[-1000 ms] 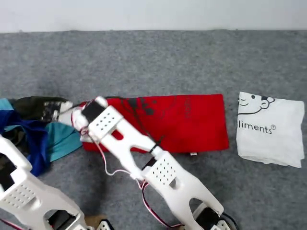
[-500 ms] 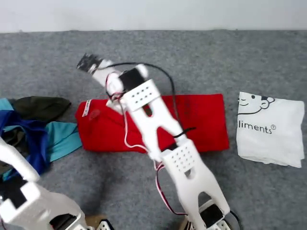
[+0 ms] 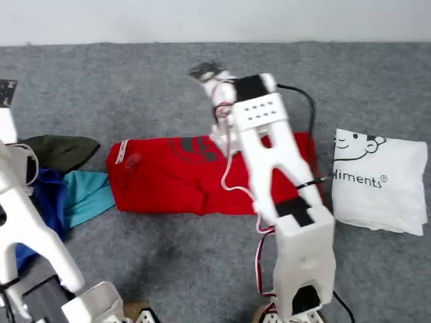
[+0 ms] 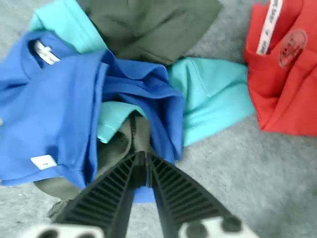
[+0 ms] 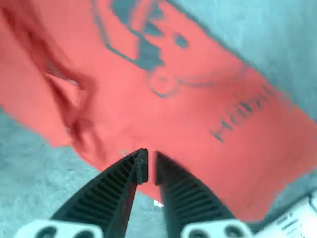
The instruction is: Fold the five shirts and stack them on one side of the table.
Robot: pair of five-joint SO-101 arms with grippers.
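Grey bench (image 3: 135,81) checked. Found white shirt (image 3: 380,185) folded at right end, red shirt (image 3: 168,182) part-folded at centre, blue shirt (image 4: 44,99), teal shirt (image 4: 213,99) and dark green shirt (image 4: 148,25) heaped at left. Judged one of five done, nothing stacked. Noted left tool (image 4: 143,161) closed, empty, over heap; right tool (image 5: 148,166) opened to a slit, empty, over red shirt

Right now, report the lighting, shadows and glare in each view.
High view: even, soft light; a faint shadow on the table near the right arm; no glare on the white shirt. Left wrist view: dark shade in folds of the blue shirt. Right wrist view: shaded creases in the red shirt.
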